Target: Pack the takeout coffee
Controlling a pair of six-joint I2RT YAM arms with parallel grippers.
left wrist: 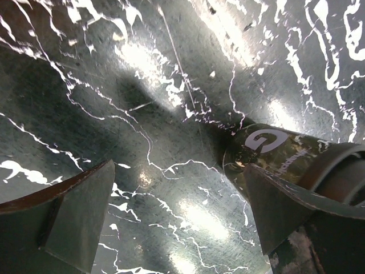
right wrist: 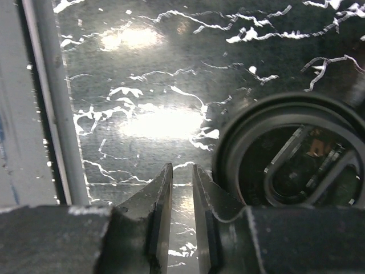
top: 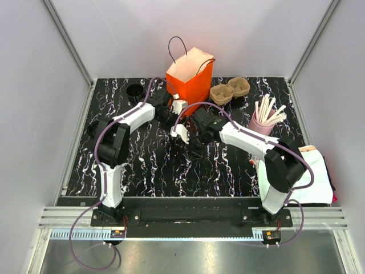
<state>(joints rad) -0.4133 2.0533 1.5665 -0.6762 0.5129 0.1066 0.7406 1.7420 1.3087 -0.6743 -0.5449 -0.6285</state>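
Observation:
The takeout coffee point(left wrist: 272, 153) is a small black cup with a white G logo. It appears to stand upright on the marbled table, just beyond my left gripper's right finger point(left wrist: 285, 211). My left gripper point(left wrist: 178, 171) is open with only table between its jaws. It sits in front of the orange paper bag point(top: 191, 80) in the top view point(top: 170, 117). The cup's round black lid point(right wrist: 291, 154) faces the right wrist camera, touching or nearly touching the right side of my right gripper point(right wrist: 182, 168). The right gripper's jaws are almost closed on nothing. In the top view the cup is lost among the dark grippers.
A brown pulp two-cup tray point(top: 230, 90) stands right of the bag. A pink cup with white sticks point(top: 262, 121) is at the right. A black round object point(top: 135, 90) sits at the back left. A white cloth point(top: 312, 174) lies at the right edge. Enclosure walls surround the table.

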